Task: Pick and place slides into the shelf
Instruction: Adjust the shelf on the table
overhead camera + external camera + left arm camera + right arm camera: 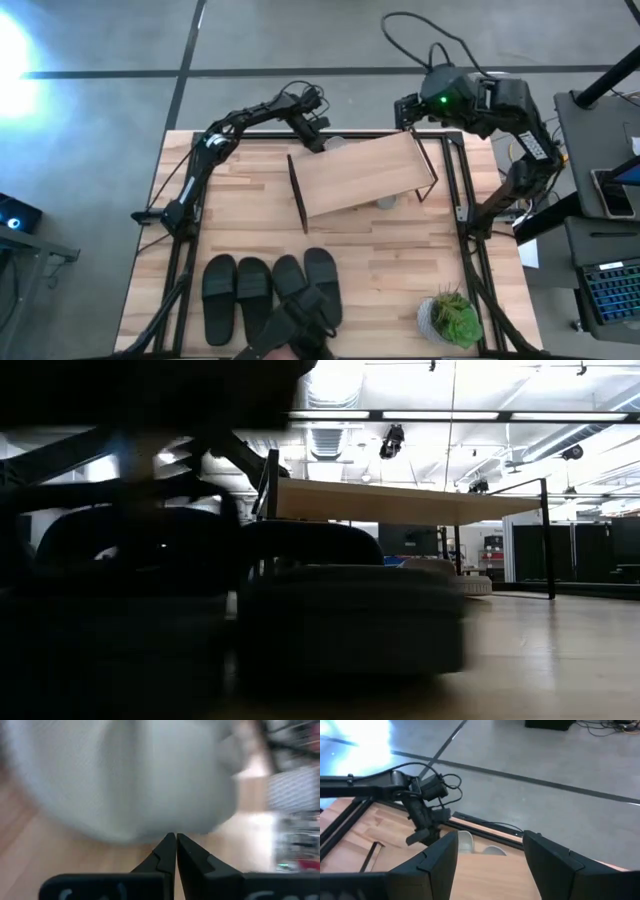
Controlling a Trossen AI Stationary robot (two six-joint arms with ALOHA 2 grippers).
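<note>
Where the high view looks straight down, the whole bench (400, 290) and both arms show together.

Shelf: the shelf (360, 175), a light plank on thin black legs, stands at the middle of the bench towards its far edge, turned slightly askew.

Dark slides: four dark slides (270, 290) lie side by side, touching or nearly so, along the near edge of the bench, left of its middle. A dark shape at the near edge overlaps the two on the right; what it is cannot be told.

Light grey slides: a light grey pair (475, 845) lies under the shelf, largely hidden by the plank in the high view; the right wrist view shows two pale rounded ends just past the plank's far edge.

Left gripper: the left gripper (312, 137) is low at the far edge of the bench, by the shelf's far left corner and close to the grey pair. Its fingers (165, 855) are pressed together with nothing between them; a pale blurred surface fills its wrist view just ahead of the tips.

Right gripper: the right gripper (490, 852) is raised over the far right corner of the bench, beyond the shelf's right end, fingers about half open and empty.

Plant: a potted green plant (452, 315) stands near the near right corner of the bench.
</note>
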